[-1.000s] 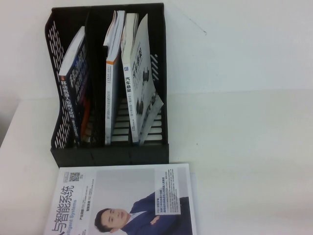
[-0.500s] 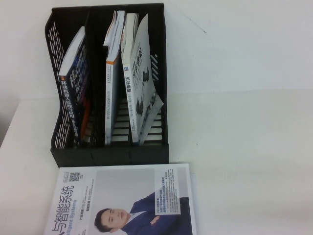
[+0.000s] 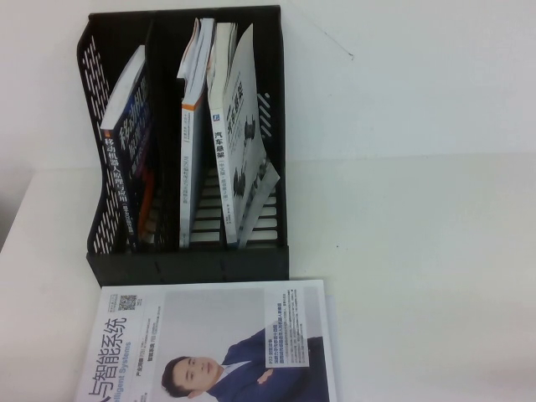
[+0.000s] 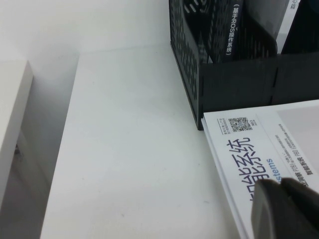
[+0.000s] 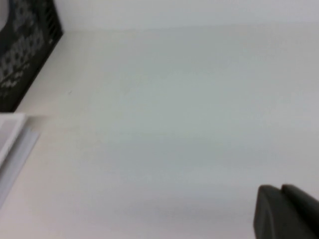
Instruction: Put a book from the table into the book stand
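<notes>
The dark navy book (image 3: 130,159) stands tilted in the left slot of the black book stand (image 3: 188,261). Its spine also shows in the left wrist view (image 4: 233,30), inside the stand (image 4: 239,84). Neither gripper shows in the high view. My left gripper (image 4: 281,183) is shut and empty, well above the table, near the white-cover book (image 4: 249,144). My right gripper (image 5: 279,188) is shut and empty over the bare white table (image 5: 164,109), to the right of the stand (image 5: 25,55).
The white-cover book with a suited man (image 3: 209,343) lies flat on the table (image 3: 419,251), right in front of the stand. White and grey books (image 3: 191,109) (image 3: 239,134) lean in the stand's other slots. The table's left edge (image 4: 75,99) drops off beside the stand.
</notes>
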Robot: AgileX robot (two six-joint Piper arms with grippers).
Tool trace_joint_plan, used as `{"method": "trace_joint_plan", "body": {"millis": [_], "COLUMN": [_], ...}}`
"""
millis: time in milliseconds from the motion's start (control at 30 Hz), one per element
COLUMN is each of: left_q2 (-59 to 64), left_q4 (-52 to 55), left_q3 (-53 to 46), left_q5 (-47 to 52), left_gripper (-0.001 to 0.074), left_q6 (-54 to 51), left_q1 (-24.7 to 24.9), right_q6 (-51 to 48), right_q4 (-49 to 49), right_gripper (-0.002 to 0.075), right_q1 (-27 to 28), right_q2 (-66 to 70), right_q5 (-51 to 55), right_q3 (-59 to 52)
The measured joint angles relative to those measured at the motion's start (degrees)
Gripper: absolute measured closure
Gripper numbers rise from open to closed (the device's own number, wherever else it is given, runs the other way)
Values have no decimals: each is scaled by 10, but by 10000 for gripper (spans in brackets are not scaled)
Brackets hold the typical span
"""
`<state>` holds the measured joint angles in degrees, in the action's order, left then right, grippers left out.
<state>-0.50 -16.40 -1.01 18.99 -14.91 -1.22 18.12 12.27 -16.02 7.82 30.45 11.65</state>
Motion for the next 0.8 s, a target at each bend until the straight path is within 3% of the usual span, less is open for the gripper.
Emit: {"method": "trace_joint_plan", "body": {"millis": [200,333,467,800], "left_q2": [0,-1,-1,-1], "left_q4": [0,0,0,0], "left_q3": [0,1,1,1], "left_q5": [0,1,1,1], "left_gripper": [737,737,737,737], "left_q6": [0,0,-2,-2], "left_q1": [0,0,0,0], "right_q6": [-4,-74,-133,-146], "right_q4": [-6,-24,-48,-78], "right_gripper": [728,728,728,728], "right_q1": [108,159,172,178], "right_q2": [-77,-85,-85,-85], "right_q5": [-90,-99,-97,-98], "right_q3": [-109,-127,-127,-127]}}
